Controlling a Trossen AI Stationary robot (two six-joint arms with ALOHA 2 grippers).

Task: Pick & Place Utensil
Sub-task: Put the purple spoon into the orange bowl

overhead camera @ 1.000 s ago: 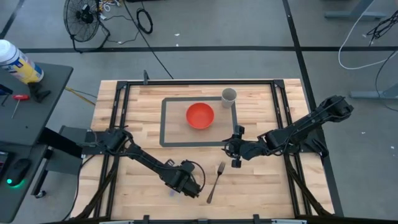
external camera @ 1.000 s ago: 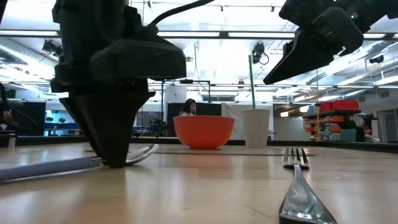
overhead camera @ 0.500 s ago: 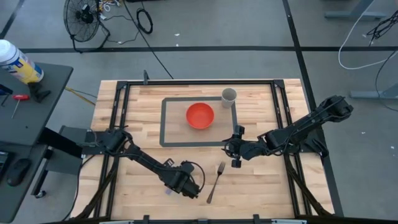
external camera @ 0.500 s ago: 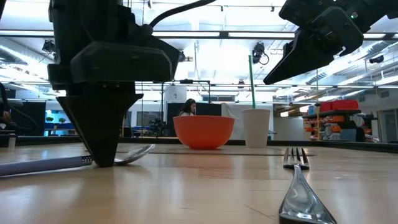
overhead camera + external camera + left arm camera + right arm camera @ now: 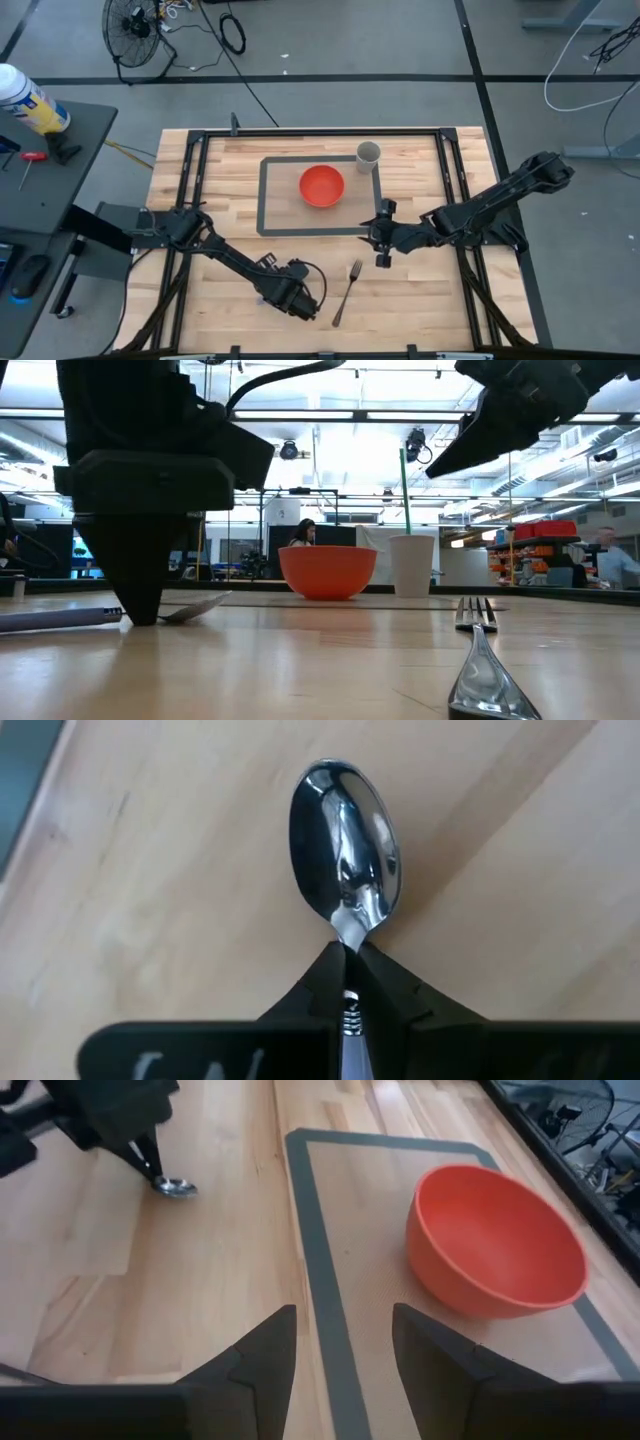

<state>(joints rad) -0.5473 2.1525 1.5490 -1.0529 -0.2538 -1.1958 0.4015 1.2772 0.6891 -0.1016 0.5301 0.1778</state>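
Observation:
A metal spoon (image 5: 345,850) with a pale handle (image 5: 50,618) lies near the table's near edge, left of centre. My left gripper (image 5: 346,958) stands over it, shut on it; it also shows in the high view (image 5: 297,299) and the low view (image 5: 140,610). A metal fork (image 5: 347,288) lies flat on the wood just to the right of the left gripper. My right gripper (image 5: 340,1350) hangs open above the table's right-centre (image 5: 380,246), touching nothing. An orange bowl (image 5: 322,186) stands inside a dark outlined rectangle, with a grey cup (image 5: 369,153) at its far right corner. My left gripper pinches the spoon's neck (image 5: 347,932), right behind the bowl, between its two fingers. The fingers (image 5: 140,595) come from above, pointing down, and lie across the spoon. The spoon is about level and low over the wood; whether it is lifted clear I cannot tell.
The dark rectangle outline (image 5: 315,1250) frames the bowl (image 5: 495,1240). Black rails run along the table's edges (image 5: 190,170). Bare wood lies between the fork (image 5: 480,660) and the rectangle. People and shelving show in the room beyond the table.
My left gripper has shifted toward the table's left edge, closing, and the spoon has gone with it. The spoon's handle now shows more level than before. My right gripper has risen slightly.

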